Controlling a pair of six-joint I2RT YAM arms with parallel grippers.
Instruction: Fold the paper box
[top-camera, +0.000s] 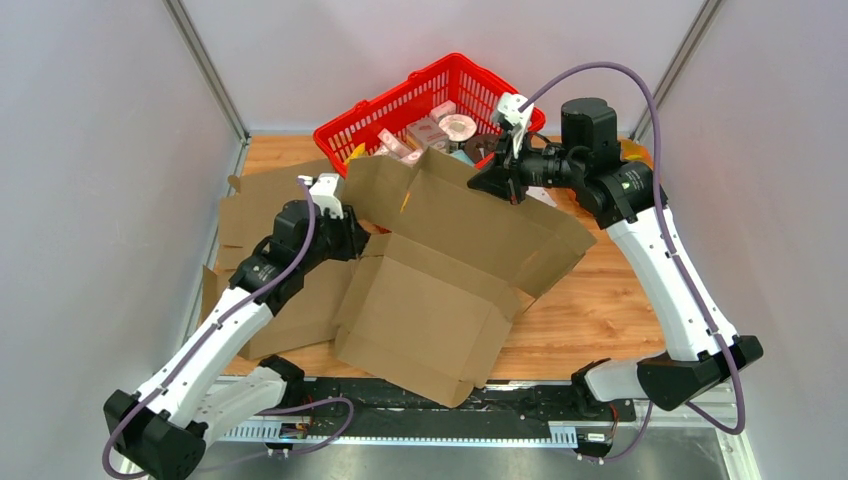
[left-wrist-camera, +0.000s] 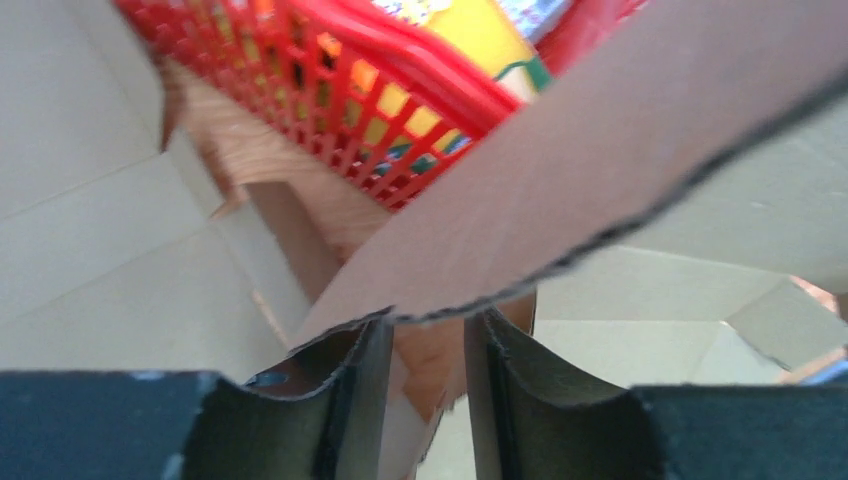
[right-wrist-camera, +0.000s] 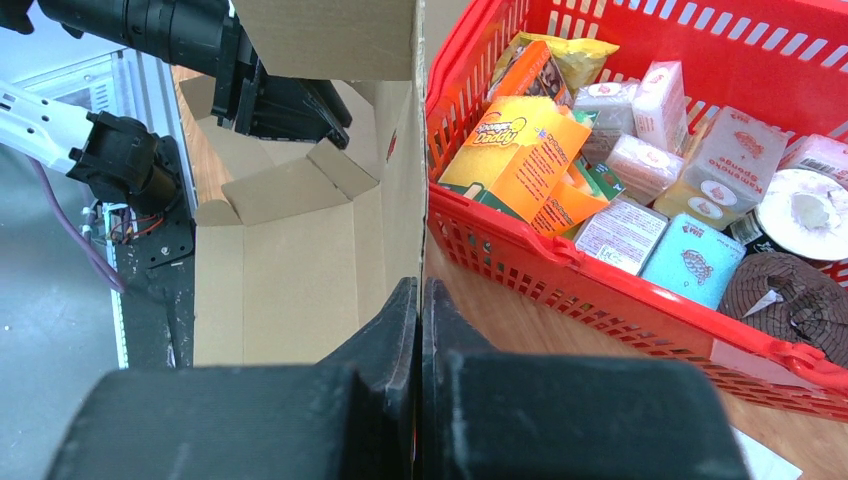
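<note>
The paper box (top-camera: 440, 290) is brown cardboard, lying opened out in the middle of the table with its flaps spread and its back wall raised. My right gripper (top-camera: 503, 188) is shut on the top edge of that back wall. In the right wrist view the thin wall (right-wrist-camera: 405, 170) runs straight up from the pinched jaws of the right gripper (right-wrist-camera: 419, 285). My left gripper (top-camera: 352, 238) is at the box's left side. Its fingers stand apart, left gripper (left-wrist-camera: 432, 322), and a flap's torn edge (left-wrist-camera: 620, 130) crosses just past their tips, not clamped.
A red basket (top-camera: 400, 100) full of packets stands at the back, right behind the box wall; its rim (right-wrist-camera: 620, 275) is close to my right fingers. More flat cardboard (top-camera: 255, 205) lies at the left. Bare wood (top-camera: 600, 310) shows at the right.
</note>
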